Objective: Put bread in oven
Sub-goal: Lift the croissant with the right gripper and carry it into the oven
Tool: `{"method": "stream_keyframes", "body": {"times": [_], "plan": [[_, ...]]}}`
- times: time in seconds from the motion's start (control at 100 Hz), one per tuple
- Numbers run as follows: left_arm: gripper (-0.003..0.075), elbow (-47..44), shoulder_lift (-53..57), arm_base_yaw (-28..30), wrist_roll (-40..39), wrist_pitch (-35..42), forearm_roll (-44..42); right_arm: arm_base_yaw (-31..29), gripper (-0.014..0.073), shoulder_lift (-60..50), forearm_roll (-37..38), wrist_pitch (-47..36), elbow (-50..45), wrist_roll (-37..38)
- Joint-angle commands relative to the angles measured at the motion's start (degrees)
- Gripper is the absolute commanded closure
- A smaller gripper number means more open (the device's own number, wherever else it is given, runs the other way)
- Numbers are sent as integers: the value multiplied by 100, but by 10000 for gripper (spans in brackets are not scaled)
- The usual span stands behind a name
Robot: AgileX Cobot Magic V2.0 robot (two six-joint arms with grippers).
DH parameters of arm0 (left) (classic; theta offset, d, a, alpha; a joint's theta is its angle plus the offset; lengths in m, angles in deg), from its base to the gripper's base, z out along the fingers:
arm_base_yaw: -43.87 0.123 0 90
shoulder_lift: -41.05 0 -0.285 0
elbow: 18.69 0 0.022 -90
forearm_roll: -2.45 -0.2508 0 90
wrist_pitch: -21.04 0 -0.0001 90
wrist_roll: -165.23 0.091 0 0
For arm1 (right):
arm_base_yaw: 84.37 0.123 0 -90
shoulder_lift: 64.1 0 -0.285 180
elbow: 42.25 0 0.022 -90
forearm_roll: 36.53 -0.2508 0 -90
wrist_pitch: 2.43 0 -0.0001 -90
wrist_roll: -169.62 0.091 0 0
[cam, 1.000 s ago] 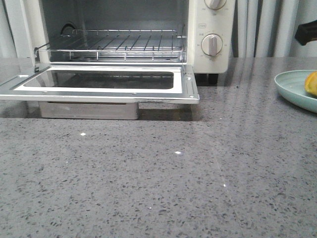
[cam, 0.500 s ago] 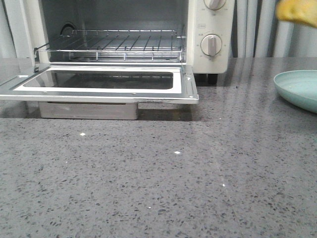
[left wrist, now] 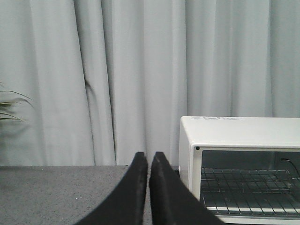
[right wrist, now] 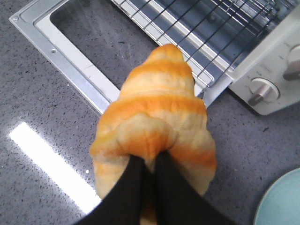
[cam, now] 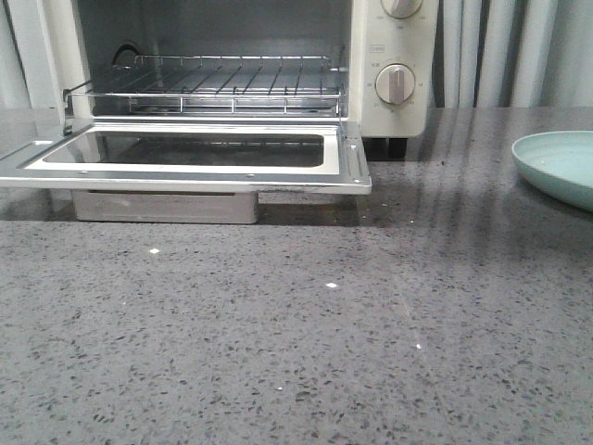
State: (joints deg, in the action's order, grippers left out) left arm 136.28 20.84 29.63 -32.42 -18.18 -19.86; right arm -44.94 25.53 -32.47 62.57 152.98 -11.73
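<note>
My left hand (left wrist: 148,161) sits with its black fingers pressed together, holding nothing, beside the cream oven (left wrist: 234,136) with grey curtains (left wrist: 117,70) behind. From the front I see the oven (cam: 394,56) with its glass-windowed, metal-framed door (cam: 185,153) folded flat over the speckled grey surface (cam: 306,343), a wire rack (cam: 213,83) inside and round knobs (cam: 397,83) to the right; a pale teal plate (cam: 561,162) lies far right. My right hand (right wrist: 146,166) pinches the bread (right wrist: 157,108), a ridged golden roll banded orange, held in the air above the door's corner (right wrist: 65,51), blocking part of it.
</note>
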Motion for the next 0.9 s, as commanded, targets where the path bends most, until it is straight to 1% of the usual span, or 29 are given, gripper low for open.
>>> {"method": "stream_keyframes", "body": {"times": [0.0,0.16,0.24,0.44,0.52,0.66,0.89], "plan": [[742,125,-105,23,-33,307,-63,6,659,192,108,-273,479,-176],[741,125,-105,23,-33,182,-63,6,659,757,148,-434,951,-363],[741,125,-105,23,-33,182,-63,6,659,1007,148,-545,1148,-571],[741,125,-105,23,-33,182,-63,6,659,1592,170,-693,1597,-823],[741,125,-105,23,-33,175,-63,6,659,1808,302,-828,1753,-859],[742,125,-105,23,-33,158,-63,6,659,2065,722,-1136,1843,-859],[741,125,-105,23,-33,99,-73,6,660,2306,955,-1724,1843,-859]]}}
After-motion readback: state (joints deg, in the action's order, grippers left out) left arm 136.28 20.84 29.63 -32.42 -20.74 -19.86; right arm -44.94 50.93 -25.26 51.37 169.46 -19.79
